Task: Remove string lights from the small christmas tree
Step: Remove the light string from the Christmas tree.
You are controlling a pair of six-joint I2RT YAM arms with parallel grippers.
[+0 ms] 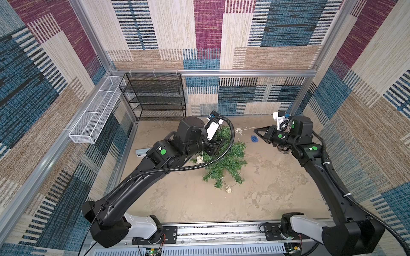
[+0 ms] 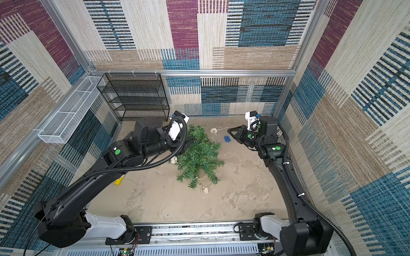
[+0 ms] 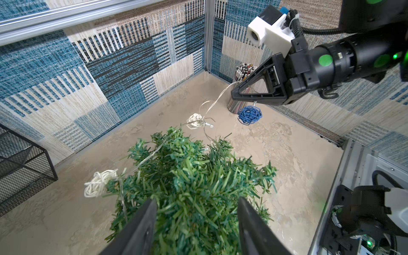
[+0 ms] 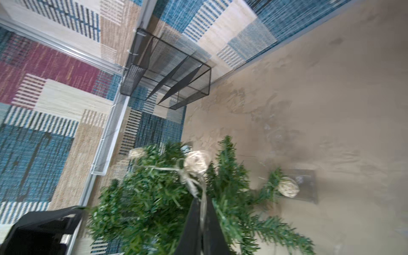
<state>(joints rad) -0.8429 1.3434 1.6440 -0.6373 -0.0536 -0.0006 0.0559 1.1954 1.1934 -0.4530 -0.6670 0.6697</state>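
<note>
Tree [image 1: 224,159] tilts toward the left claw [image 3: 196,212], open around its branches; right claw [image 3: 235,95] pinches the lights [image 3: 217,99]. Base we cannot see.

Black arms [image 1: 142,177], green dot stickers, white bases, ribbed black cables, white wrist cameras.

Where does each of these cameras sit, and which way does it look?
Top views: high up, looking down on both arms, tree and table.
Left wrist: on the left arm, facing the tree between its fingers, toward the right gripper pinching the lights.
Right wrist: behind the shut right gripper, facing tree and lights.
Shared: tree, lights.
</note>
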